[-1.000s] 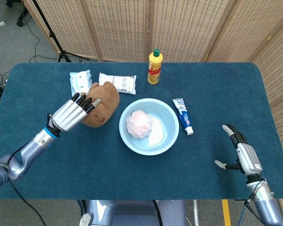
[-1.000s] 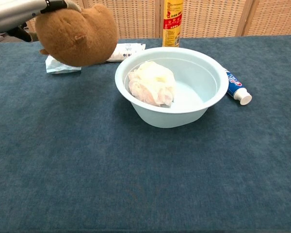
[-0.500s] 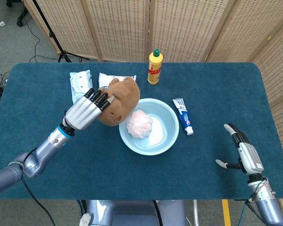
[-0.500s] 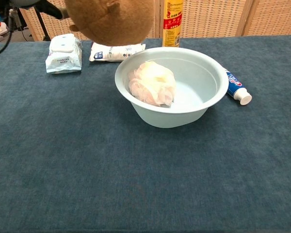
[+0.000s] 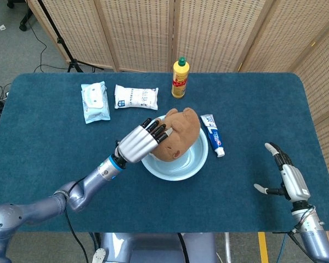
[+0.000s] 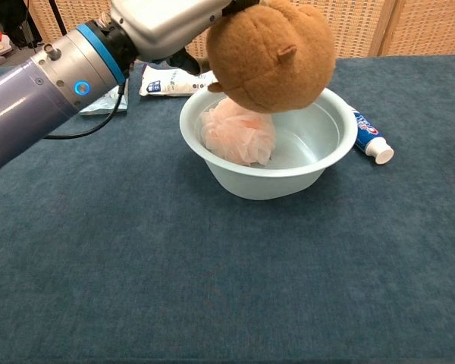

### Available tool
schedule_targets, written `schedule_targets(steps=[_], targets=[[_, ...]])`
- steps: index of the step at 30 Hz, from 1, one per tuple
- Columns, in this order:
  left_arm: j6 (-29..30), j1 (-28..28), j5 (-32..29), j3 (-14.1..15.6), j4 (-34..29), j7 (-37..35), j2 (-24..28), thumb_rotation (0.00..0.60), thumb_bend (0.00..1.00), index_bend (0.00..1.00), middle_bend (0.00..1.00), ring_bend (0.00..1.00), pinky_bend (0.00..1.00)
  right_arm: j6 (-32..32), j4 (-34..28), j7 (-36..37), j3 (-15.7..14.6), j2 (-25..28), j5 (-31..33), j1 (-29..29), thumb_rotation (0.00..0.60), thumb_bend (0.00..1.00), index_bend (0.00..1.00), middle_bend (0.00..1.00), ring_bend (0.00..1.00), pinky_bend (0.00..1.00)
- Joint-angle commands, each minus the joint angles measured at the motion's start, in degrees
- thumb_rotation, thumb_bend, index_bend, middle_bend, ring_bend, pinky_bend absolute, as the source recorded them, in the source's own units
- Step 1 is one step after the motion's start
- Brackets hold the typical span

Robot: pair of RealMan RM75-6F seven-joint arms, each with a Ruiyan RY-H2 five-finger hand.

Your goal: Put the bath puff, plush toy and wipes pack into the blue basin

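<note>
On the dark blue cloth-covered counter (image 5: 55, 159), the round pale blue plastic basin (image 6: 318, 163) sits mid-counter with the pink mesh bath puff (image 6: 239, 133) inside it at the left. The left hand (image 5: 142, 141) grips the brown plush toy (image 6: 271, 54), holding it in the air over the basin above the puff, while the right hand (image 5: 288, 178) hovers at the near right, fingers spread, holding nothing. The light blue wipes pack (image 5: 95, 101) lies flat at the far left, beside a white rectangular soft packet (image 5: 135, 97).

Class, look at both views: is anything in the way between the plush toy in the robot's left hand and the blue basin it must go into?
Nothing visible blocks it. The left hand holds the plush toy right over the open blue basin. The bath puff already lies in the basin's left side, so the toy may land partly on it.
</note>
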Motion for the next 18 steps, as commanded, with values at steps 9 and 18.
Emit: schedule_targets(steps=[9, 18], targets=[[1.51, 0.51, 0.19, 0.65, -1.39, -2.57, -0.75, 0.600, 0.34, 0.37, 0.10, 0.17, 0.42, -0.07, -0.15, -0.65, -0.05, -0.21, 0.04, 0.06, 0.600, 0.13, 0.00, 0.00, 0.00, 0.03], [0.54, 3.71, -3.74, 0.18, -8.37, -3.34, 3.58, 0.600, 0.26, 0.24, 0.01, 0.09, 0.33, 0.33, -0.74, -1.56, -0.23, -0.21, -0.44, -0.02, 0.600, 0.13, 0.00, 0.00, 0.00, 0.03]])
